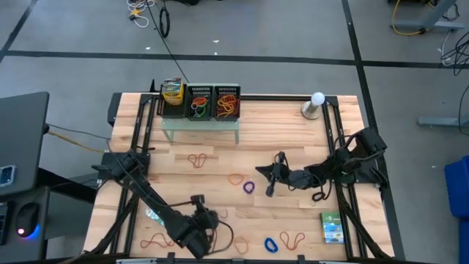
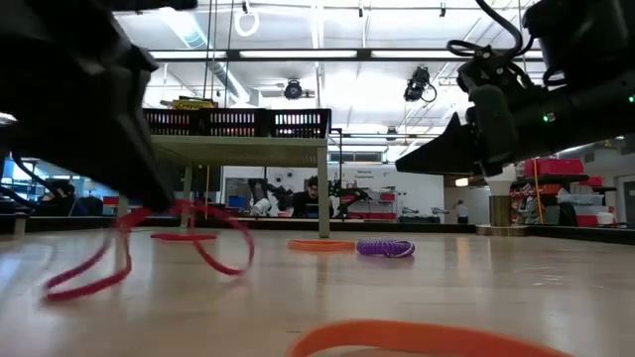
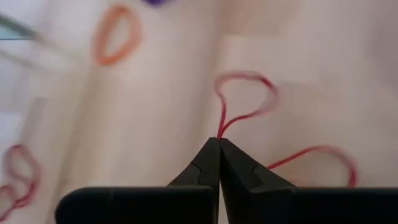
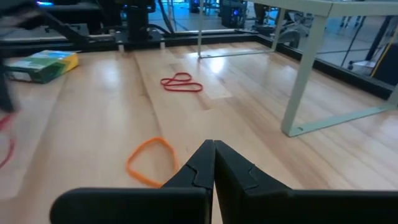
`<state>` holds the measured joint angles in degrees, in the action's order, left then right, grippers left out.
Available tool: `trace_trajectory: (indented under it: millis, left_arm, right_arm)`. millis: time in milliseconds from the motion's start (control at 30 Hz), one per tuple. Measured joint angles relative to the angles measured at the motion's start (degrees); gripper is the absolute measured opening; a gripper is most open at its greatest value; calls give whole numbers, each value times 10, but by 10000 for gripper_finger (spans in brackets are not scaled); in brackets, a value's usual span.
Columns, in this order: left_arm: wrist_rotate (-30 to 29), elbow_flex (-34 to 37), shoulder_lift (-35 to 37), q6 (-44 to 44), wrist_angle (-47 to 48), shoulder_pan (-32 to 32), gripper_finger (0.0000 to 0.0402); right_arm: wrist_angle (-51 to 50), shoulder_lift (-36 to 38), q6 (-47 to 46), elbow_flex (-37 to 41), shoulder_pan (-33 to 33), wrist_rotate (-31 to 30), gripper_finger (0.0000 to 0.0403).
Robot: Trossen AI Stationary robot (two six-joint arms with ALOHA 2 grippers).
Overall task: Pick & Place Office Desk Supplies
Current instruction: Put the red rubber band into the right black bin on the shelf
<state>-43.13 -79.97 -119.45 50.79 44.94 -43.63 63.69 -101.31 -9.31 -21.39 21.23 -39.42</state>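
Observation:
My left gripper (image 1: pixel 212 218) is near the table's front edge, left of centre, shut on a red rubber band (image 3: pixel 245 93). In the low view the band (image 2: pixel 223 253) droops from it in two loops. My right gripper (image 1: pixel 269 189) hovers shut over the table's middle and holds nothing. An orange band (image 4: pixel 149 163) lies on the wood just beside its fingertips. More bands lie flat on the table: red (image 1: pixel 196 159), orange (image 1: pixel 234 178), purple (image 1: pixel 248 187), blue (image 1: pixel 270 243). A green-white-blue packet (image 1: pixel 331 227) lies at the front right. My left gripper pinches the red band at one point (image 3: pixel 219 132) between its two fingertips, where two strands run together. The fingers slant down at it from above. Two slack loops spread out beyond the tips (image 3: pixel 317 160); whether they touch the table I cannot tell.
A pale-green shelf (image 1: pixel 199 126) at the far edge carries black mesh trays (image 1: pixel 212 103) and a yellow box (image 1: pixel 172 92). A white knob on a stand (image 1: pixel 316 103) is at the far right. Another packet (image 1: pixel 154 215) lies under my left arm.

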Motion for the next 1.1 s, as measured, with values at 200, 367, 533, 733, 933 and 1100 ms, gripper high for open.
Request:
trace_trajectory:
  millis: [200, 367, 533, 733, 933, 1100]
  left_arm:
    - [-147, 172, 71, 18, -226, 17, 3]
    - [-157, 306, 85, -169, -598, 57, 2]
    - [-91, 410, 79, -356, -929, 107, 2]
    - [0, 481, 79, -448, -1115, 159, 2]
    - [17, 511, 79, -494, -1206, 178, 2]
    - [-3, 513, 79, -499, -1254, 179, 2]
  right_arm:
    - [-5, 0, -23, 0, 2, 0, 11]
    - [-38, 0, -23, -21, 0, 6, 11]
    - [-158, 0, -35, -89, -1, 42, 11]
    - [-237, 0, -67, -157, -1, 93, 31]
    - [-240, 3, -85, -167, 9, 98, 96]
    - [-314, 1, -160, -167, 8, 77, 158]
